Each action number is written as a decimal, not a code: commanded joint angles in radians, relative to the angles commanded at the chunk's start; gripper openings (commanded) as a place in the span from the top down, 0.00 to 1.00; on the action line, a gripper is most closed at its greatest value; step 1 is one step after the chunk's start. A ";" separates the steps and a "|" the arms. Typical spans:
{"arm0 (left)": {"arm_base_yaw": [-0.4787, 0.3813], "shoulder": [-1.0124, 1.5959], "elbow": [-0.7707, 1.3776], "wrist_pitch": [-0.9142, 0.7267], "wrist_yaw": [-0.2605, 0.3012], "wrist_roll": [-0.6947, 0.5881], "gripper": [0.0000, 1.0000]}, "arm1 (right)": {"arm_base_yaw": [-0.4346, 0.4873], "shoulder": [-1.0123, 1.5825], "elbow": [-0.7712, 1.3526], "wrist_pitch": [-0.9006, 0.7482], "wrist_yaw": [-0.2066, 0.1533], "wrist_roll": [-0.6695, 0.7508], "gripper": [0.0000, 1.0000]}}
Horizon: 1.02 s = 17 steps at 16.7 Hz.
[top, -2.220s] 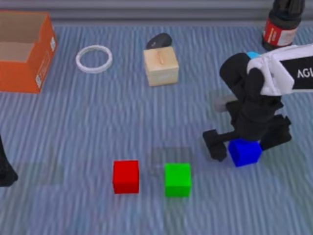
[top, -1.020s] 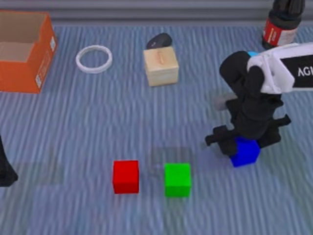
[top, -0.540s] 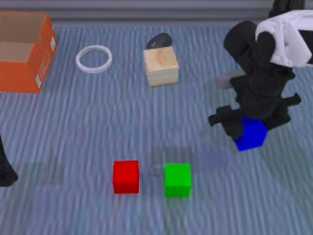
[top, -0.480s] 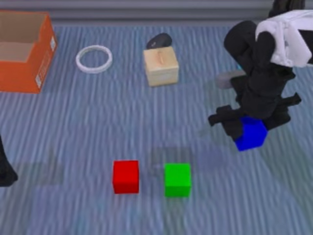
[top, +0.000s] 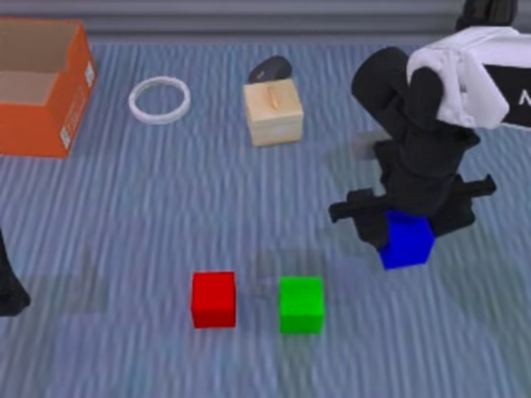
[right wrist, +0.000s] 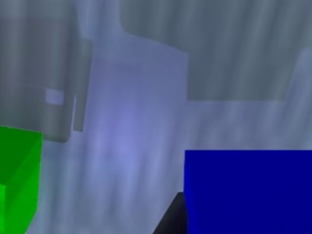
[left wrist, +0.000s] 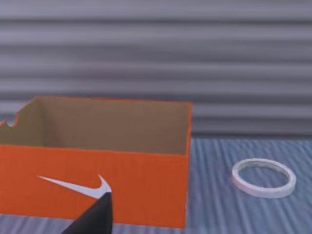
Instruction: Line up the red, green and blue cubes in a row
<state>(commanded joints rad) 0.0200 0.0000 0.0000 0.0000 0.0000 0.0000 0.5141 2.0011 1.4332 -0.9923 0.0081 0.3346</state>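
The right pincer clamps the blue cube above the worktop, at two o'clock from the green cube and red cube. The orange box looks empty.

The table has a blue-grey striped top, and on it toward the near edge the red cube and the green cube sit side by side with a small gap between them. Along the far side lie an open orange shoe box at the left, a white tape ring just right of it, and a pale wooden block with a dark computer mouse behind it
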 joint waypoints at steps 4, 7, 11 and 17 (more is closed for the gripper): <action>0.000 0.000 0.000 0.000 0.000 0.000 0.00 | 0.098 -0.050 -0.031 -0.015 0.006 0.229 1.00; 0.000 0.000 0.000 0.000 0.000 0.000 0.00 | 0.146 -0.081 -0.050 -0.019 0.009 0.321 1.00; 0.000 0.000 0.000 0.000 0.000 0.000 0.00 | 0.152 -0.085 -0.052 -0.019 0.009 0.331 1.00; 0.000 0.000 0.000 0.000 0.000 0.000 0.00 | 0.154 -0.036 -0.117 0.092 0.007 0.328 1.00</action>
<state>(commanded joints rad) 0.0200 0.0000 0.0000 0.0000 0.0000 0.0000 0.6680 1.9655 1.3163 -0.9001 0.0150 0.6625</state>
